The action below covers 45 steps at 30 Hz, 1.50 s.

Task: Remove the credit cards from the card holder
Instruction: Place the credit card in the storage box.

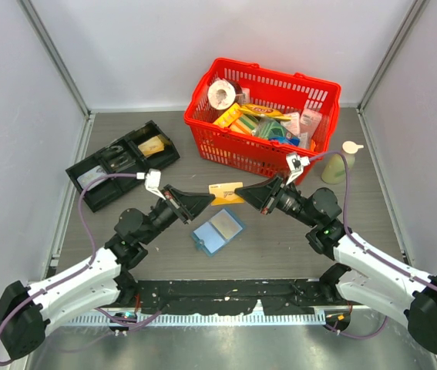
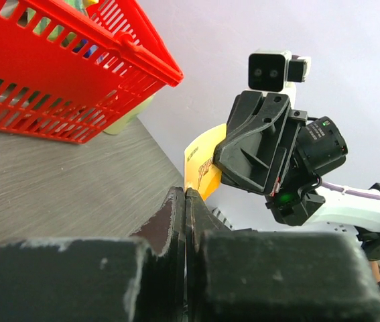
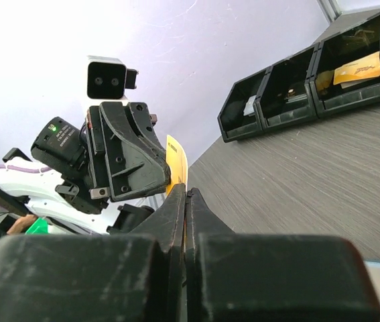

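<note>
Over grey table [image 1: 280,247], orange card [image 1: 226,193] seemingly between left hand [image 1: 210,202], right hand [image 1: 247,193].

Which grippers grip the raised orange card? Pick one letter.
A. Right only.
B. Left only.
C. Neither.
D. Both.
D: the left gripper and the right gripper are each closed on an opposite end of the orange card, which spans the gap between them.

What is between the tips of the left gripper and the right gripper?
The orange-tan card, held in the air: the left gripper and the right gripper each pinch one end. The top view shows it best.
</note>
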Available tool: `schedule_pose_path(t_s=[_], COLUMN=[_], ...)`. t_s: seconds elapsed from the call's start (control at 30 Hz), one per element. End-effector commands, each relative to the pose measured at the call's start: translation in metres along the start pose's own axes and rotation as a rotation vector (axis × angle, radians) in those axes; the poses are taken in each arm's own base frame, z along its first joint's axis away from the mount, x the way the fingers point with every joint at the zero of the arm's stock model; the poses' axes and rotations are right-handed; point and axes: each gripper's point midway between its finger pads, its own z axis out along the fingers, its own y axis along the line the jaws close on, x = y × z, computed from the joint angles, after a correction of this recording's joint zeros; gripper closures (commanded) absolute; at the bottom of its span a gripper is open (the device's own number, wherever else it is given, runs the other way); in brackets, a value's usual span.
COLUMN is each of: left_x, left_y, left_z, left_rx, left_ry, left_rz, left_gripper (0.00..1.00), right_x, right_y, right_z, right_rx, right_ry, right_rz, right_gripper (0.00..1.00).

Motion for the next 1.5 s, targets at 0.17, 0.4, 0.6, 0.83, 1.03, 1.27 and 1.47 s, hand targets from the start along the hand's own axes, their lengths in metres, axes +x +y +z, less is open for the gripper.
schedule_pose_path(t_s=[0.17, 0.4, 0.6, 0.83, 1.03, 1.27, 1.47], left_x=[-0.007, 0.001, 0.001, -0.006, -0.016, -0.059, -0.107], left_y=[-0.021, -0.025, -0.029, -0.025, 0.020, 0.089, 0.159], left_z=[-0.001, 0.005, 0.007, 0.005, 0.004, -0.019, -0.040], left_rx=[0.118, 0.161, 0.184, 0.150, -0.102, -0.474, -0.730], left_ry=[-0.011, 0.029, 0.031, 0.010, -0.014, -0.097, -0.155], left_rz=[-0.014, -0.018, -0.016, 0.000, 0.037, 0.094, 0.052], left_gripper=[0.67, 0.49, 0.72, 1.00, 1.00, 1.00, 1.00], right_x=[-0.008, -0.011, -0.010, -0.006, -0.006, -0.006, -0.006], right_y=[0.017, 0.026, 0.024, 0.016, 0.007, -0.017, -0.031], right_z=[0.002, 0.001, 0.001, 0.002, 0.001, -0.007, -0.019], right_rx=[-0.067, -0.101, -0.095, -0.069, -0.029, 0.118, 0.211], right_ry=[-0.021, -0.028, -0.024, -0.020, -0.019, -0.013, 0.007], right_rz=[0.006, 0.026, 0.031, 0.039, 0.035, -0.053, -0.144], right_gripper=[0.99, 0.99, 0.99, 0.77, 0.36, 0.25, 0.21])
